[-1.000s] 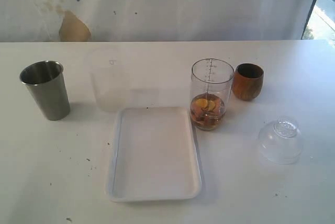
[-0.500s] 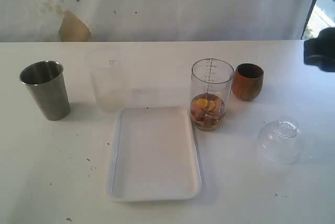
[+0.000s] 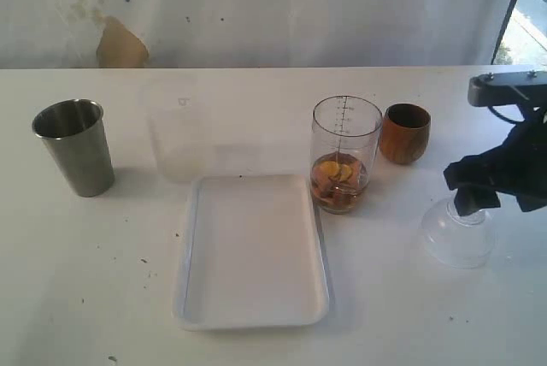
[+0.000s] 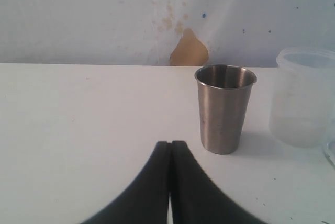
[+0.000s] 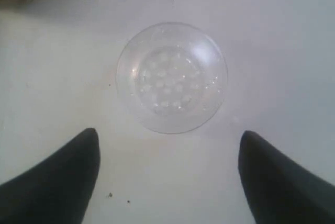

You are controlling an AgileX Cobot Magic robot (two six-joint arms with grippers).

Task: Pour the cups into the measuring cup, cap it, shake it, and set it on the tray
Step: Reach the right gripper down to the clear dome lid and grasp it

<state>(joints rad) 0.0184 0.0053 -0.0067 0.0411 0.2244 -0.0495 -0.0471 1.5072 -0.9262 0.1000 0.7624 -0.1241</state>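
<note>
The measuring cup (image 3: pixel 346 154) stands upright right of the tray (image 3: pixel 252 255), with orange-brown pieces in its bottom. Just right of it is the brown wooden cup (image 3: pixel 404 132). The steel tumbler (image 3: pixel 75 147) stands far left, upright; the left wrist view shows it (image 4: pixel 225 108) just beyond my left gripper (image 4: pixel 170 143), which is shut on nothing. A clear dome lid (image 3: pixel 458 233) lies on the table at the right. My right gripper (image 3: pixel 496 195) hangs above the lid's right side, open. Looking down from the right wrist, the lid (image 5: pixel 171 76) lies ahead of the open gripper (image 5: pixel 168 134).
A cloudy translucent container (image 3: pixel 179 131) stands behind the tray's left corner, next to the tumbler (image 4: pixel 303 98). A white wall runs along the table's far edge. The left arm is out of the exterior view.
My right arm has come in from the right edge and dropped down over the dome lid. The cups, measuring cup, tray and lid have stayed put.
</note>
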